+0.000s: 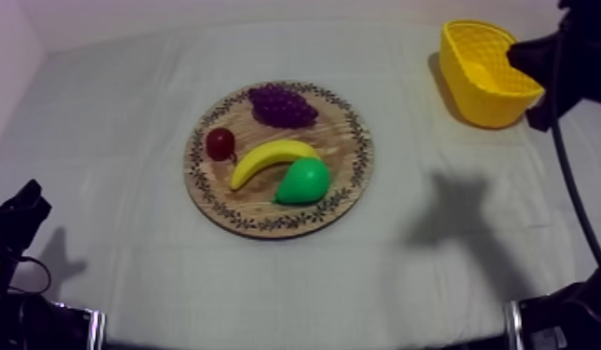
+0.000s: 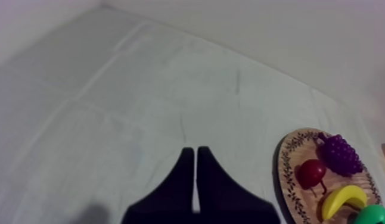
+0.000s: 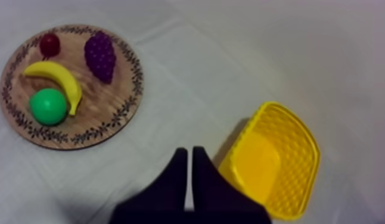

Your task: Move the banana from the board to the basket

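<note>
Top view: the banana (image 1: 272,160) lies on the wooden board (image 1: 349,140) mid-table, among the small red fruit (image 1: 220,142), grapes (image 1: 282,104) and pear (image 1: 302,181) — the yellow basket (image 1: 486,79) stands far right, my right arm (image 1: 569,56) beside it.

Left wrist view: the left gripper (image 2: 195,152) is closed on nothing, over bare cloth (image 2: 111,107) left of the board.

Right wrist view: the right gripper (image 3: 189,152) is closed and empty — just beside the basket.
</note>
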### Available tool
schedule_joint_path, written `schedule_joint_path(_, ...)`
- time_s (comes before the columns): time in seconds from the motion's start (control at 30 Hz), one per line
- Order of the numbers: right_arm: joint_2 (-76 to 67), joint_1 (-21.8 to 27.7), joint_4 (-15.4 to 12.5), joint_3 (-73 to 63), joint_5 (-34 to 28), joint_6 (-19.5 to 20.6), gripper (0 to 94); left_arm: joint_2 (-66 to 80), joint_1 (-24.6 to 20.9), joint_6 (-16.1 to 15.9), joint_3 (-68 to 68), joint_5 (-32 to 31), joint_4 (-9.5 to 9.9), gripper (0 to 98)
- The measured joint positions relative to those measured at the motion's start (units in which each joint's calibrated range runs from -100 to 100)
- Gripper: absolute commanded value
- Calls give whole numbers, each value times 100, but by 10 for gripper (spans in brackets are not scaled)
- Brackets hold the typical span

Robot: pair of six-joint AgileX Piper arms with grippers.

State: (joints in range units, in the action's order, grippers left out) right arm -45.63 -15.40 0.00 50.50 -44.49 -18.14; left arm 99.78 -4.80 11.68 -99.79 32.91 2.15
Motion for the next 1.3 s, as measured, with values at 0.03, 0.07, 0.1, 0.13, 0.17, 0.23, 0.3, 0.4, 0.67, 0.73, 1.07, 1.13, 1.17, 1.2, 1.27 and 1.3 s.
schedule_joint_path(0.03, 154, -47, 0, -145, -82, -13, 5, 0, 0, 0, 0, 0, 0, 1)
schedule_joint_path(0.07, 306, -107, 0, -330, -166, -20, 5, 0, 0, 0, 0, 0, 0, 1)
schedule_joint_path(0.1, 449, -164, 53, -506, -246, -29, 4, 0, 0, 0, 0, 0, 0, 1)
schedule_joint_path(0.13, 558, -207, 94, -672, -290, -28, 4, 0, 0, 0, 0, 0, 0, 1)
schedule_joint_path(0.17, 699, -262, 137, -832, -328, -37, 4, 0, 0, 0, 0, 0, 0, 1)
schedule_joint_path(0.23, 951, -361, 199, -1103, -384, -54, 4, 0, 0, 0, 0, 0, 0, 1)
schedule_joint_path(0.3, 1236, -493, 301, -1390, -512, -68, 5, 0, 0, 0, 0, 0, 0, 1)
schedule_joint_path(0.4, 1635, -694, 414, -1767, -739, -89, 5, 0, 0, 0, 0, 0, 0, 1)
schedule_joint_path(0.67, 2677, -1093, 458, -2838, -1501, -198, 6, 0, 0, 0, 0, 0, 0, 1)
schedule_joint_path(0.73, 2965, -1221, 493, -3136, -1717, -207, 6, 0, 0, 0, 0, 0, 0, 1)
schedule_joint_path(1.07, 4242, -1461, 512, -4514, -2611, -240, 31, 0, 0, 0, 0, 0, 0, 1)
schedule_joint_path(1.13, 4403, -1485, 457, -4754, -2794, -240, 50, 0, 0, 0, 0, 0, 0, 1)
schedule_joint_path(1.17, 4454, -1502, 442, -4848, -2836, -237, 64, 0, 0, 0, 0, 0, 0, 1)
schedule_joint_path(1.2, 4513, -1521, 432, -4927, -2877, -237, 83, 0, 0, 0, 0, 0, 0, 1)
schedule_joint_path(1.27, 4612, -1565, 428, -5028, -2974, -218, 130, 0, 0, 0, 0, 0, 0, 1)
schedule_joint_path(1.3, 4657, -1588, 428, -5058, -3043, -214, 156, 0, 0, 0, 0, 0, 0, 1)
